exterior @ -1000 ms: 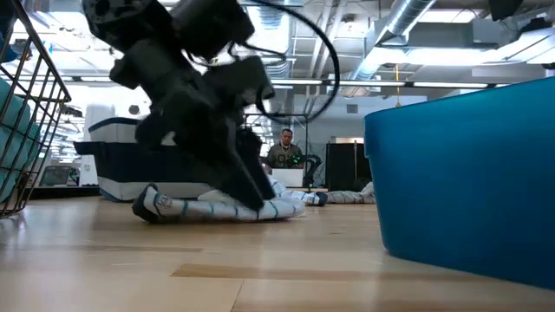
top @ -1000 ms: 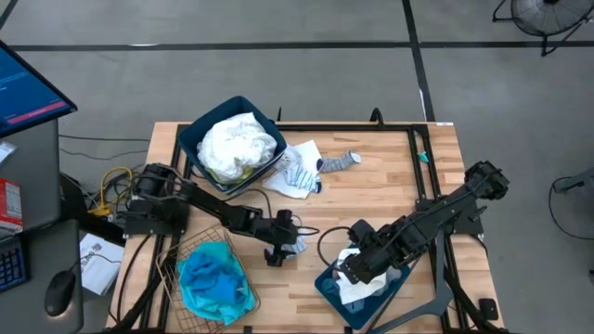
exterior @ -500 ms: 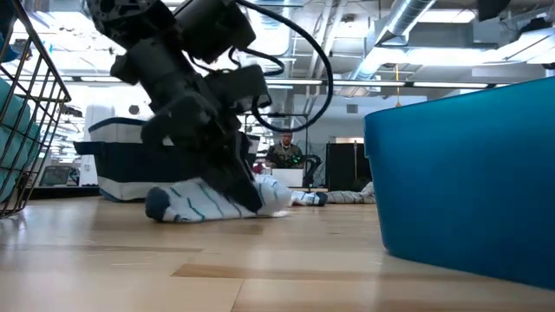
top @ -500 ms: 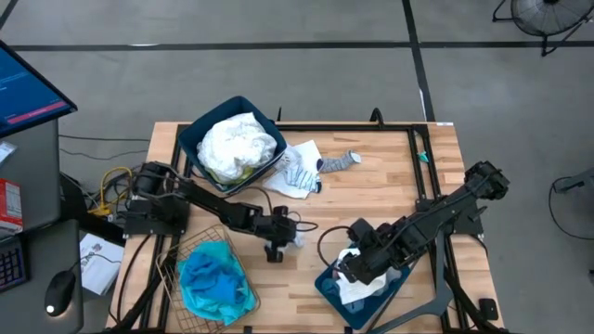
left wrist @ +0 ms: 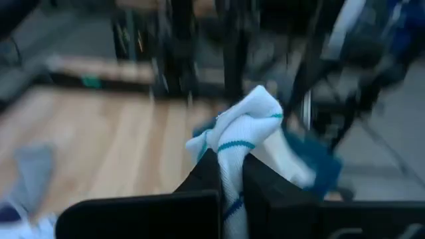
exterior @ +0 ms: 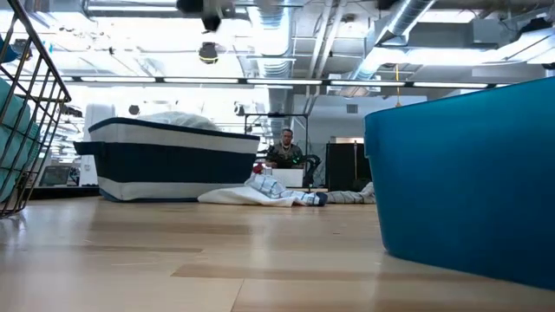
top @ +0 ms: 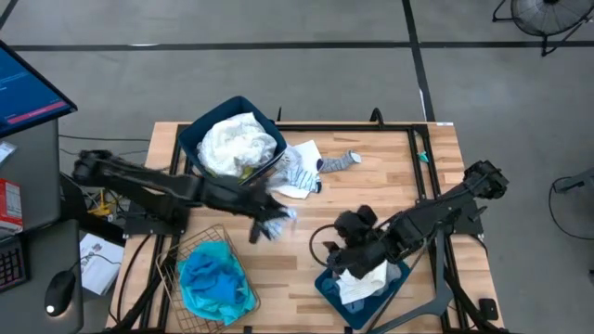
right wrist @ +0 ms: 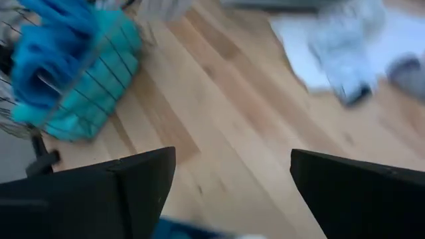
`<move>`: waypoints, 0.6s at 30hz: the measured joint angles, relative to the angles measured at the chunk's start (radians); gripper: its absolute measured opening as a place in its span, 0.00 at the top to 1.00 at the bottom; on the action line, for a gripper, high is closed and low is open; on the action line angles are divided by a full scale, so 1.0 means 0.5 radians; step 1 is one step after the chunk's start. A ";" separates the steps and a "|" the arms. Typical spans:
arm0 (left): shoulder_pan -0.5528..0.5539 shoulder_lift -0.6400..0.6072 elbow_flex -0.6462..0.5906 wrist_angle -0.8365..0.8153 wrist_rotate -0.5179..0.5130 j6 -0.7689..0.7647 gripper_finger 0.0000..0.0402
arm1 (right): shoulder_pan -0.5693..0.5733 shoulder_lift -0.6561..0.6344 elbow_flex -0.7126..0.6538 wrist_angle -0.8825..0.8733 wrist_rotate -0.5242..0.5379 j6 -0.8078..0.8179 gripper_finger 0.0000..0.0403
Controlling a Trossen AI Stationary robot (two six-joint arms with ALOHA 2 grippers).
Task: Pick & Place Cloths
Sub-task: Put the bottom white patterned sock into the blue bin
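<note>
My left gripper (top: 271, 223) is above the middle of the table, shut on a white sock with teal stripes (left wrist: 240, 133). My right gripper (right wrist: 232, 192) hovers open over the near blue bin (top: 327, 289), which holds white cloths (top: 364, 283). A turquoise garment (top: 213, 280) fills the wire basket (top: 176, 255). A white cloth (top: 237, 144) is heaped in the far dark bin (top: 190, 139). Beside that bin, white and striped cloths (top: 299, 173) and a grey sock (top: 342, 160) lie flat on the table. My left gripper pinches the sock between its two fingers at a bunched fold (left wrist: 230, 174). The rest of the sock (left wrist: 255, 119) sticks out beyond the fingertips. It is lifted clear of the table; the low view shows nothing under it.
The wire basket stands at the near left and the dark bin at the far left. The blue bin's wall (exterior: 468, 173) fills the right of the low view. Bare wood (top: 371, 199) lies between the bins. A person (exterior: 286, 149) sits in the room behind.
My left gripper has shut on the striped sock, which first bunched up on the table. The gripper then rose with it and drew a little toward the far left, lifting the sock clear. My right gripper has shifted slightly toward the table's left.
</note>
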 joint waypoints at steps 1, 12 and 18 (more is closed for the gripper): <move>0.000 -0.075 0.001 0.018 -0.029 -0.005 0.99 | -0.026 0.000 0.000 0.073 0.011 -0.097 0.28; 0.002 -0.342 0.003 0.194 -0.105 -0.027 0.99 | -0.417 0.000 0.000 1.142 -0.047 -1.126 0.28; 0.002 -0.272 0.003 0.406 -0.121 0.028 0.99 | -0.563 0.011 0.000 1.451 -0.278 -1.273 0.28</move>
